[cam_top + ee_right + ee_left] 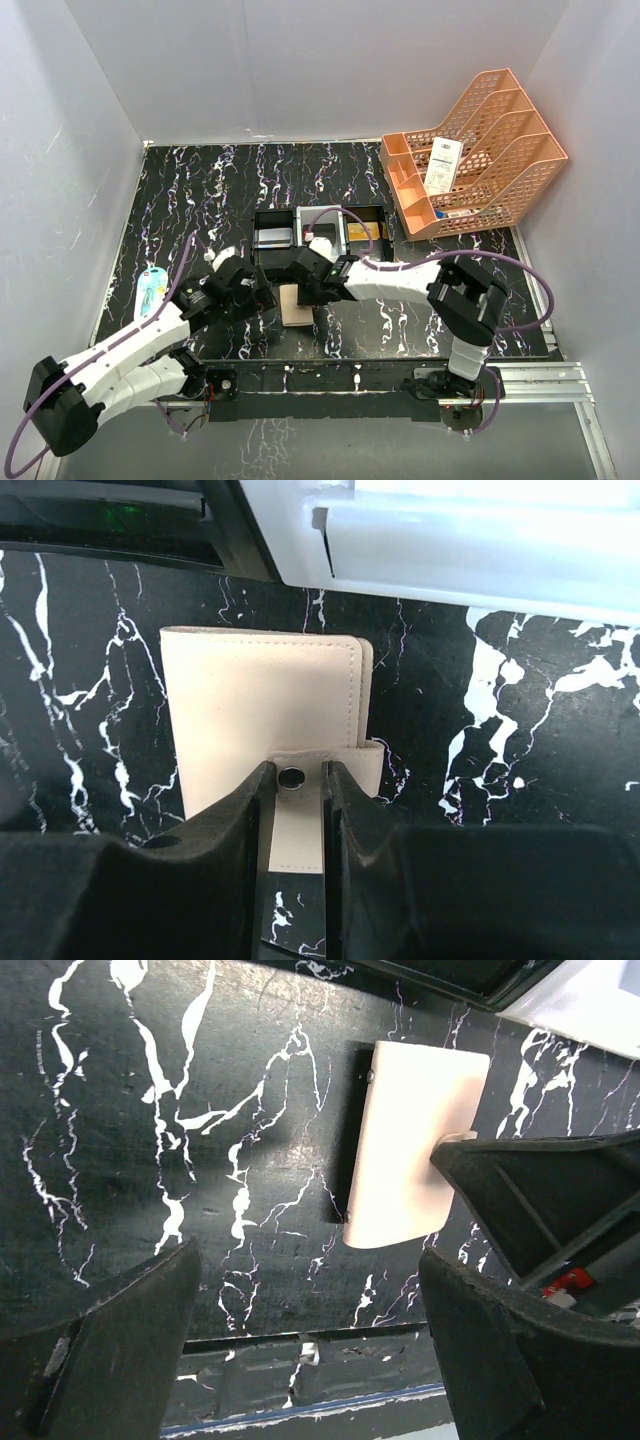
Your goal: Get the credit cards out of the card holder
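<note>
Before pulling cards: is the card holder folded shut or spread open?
Folded shut: the card holder lies flat, showing only its plain cover and snap tab; no slots or cards visible.

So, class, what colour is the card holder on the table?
The card holder is pale cream-beige, clearest in the right wrist view.
</note>
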You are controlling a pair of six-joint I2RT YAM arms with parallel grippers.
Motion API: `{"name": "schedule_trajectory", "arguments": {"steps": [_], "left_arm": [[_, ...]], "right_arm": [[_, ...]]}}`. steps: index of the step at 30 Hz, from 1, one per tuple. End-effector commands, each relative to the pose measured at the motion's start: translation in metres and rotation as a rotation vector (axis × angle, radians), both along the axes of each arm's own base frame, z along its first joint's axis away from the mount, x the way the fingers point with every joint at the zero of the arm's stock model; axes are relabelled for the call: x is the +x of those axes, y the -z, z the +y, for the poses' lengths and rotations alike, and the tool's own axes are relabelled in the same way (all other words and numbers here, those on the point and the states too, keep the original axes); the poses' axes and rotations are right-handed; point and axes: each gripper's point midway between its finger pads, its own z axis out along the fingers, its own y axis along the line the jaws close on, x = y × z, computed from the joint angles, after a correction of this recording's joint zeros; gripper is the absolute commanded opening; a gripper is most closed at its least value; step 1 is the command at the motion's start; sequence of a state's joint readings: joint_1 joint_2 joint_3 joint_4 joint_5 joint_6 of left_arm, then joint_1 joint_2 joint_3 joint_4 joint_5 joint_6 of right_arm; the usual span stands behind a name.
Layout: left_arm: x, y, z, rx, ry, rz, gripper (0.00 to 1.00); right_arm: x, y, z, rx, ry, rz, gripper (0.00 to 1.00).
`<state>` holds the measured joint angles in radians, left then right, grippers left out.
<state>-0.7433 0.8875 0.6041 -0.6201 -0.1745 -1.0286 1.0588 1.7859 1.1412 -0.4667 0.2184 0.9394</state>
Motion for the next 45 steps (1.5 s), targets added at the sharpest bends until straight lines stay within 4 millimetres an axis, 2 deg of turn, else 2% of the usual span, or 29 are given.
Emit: {"name": "schedule_trajectory", "arguments": {"steps": [1, 5, 8, 9, 11, 15, 20, 25, 30, 41, 45], "left_arm": [[0.001, 0.011, -0.014, -0.016, 0.072, 0.018, 0.87], [0.005, 0.023, -0.025, -0.023, 0.108, 0.036, 0.84], [0.008, 0.031, -0.031, -0.012, 0.122, 0.060, 0.77], [0.010, 0.034, -0.031, -0.003, 0.117, 0.061, 0.74], [0.014, 0.039, -0.033, 0.000, 0.112, 0.058, 0.69], [0.018, 0.049, -0.037, 0.001, 0.110, 0.063, 0.53], [0.011, 0.066, -0.034, 0.027, 0.116, 0.115, 0.31], [0.003, 0.080, -0.035, 0.013, 0.132, 0.143, 0.17], [-0.002, 0.086, -0.027, 0.041, 0.114, 0.168, 0.15], [0.001, 0.076, -0.027, 0.040, 0.121, 0.144, 0.17], [0.002, 0.073, -0.028, 0.039, 0.124, 0.142, 0.18]], "right_arm": [[-0.006, 0.001, 0.010, 0.151, -0.021, 0.070, 0.02], [-0.008, 0.007, 0.008, 0.194, -0.018, 0.109, 0.01], [-0.009, 0.012, 0.005, 0.201, -0.018, 0.119, 0.00], [-0.008, 0.003, 0.007, 0.227, -0.022, 0.108, 0.00], [-0.008, 0.000, 0.008, 0.250, -0.027, 0.108, 0.00], [-0.009, 0.000, 0.008, 0.274, -0.030, 0.121, 0.00], [-0.009, -0.003, 0.006, 0.332, -0.027, 0.139, 0.00], [-0.009, -0.007, 0.002, 0.407, -0.010, 0.157, 0.00], [-0.005, -0.011, -0.007, 0.405, 0.016, 0.139, 0.00], [0.009, -0.018, -0.048, 0.232, 0.096, 0.034, 0.23], [0.012, -0.015, -0.055, 0.151, 0.086, 0.038, 0.26]]}}
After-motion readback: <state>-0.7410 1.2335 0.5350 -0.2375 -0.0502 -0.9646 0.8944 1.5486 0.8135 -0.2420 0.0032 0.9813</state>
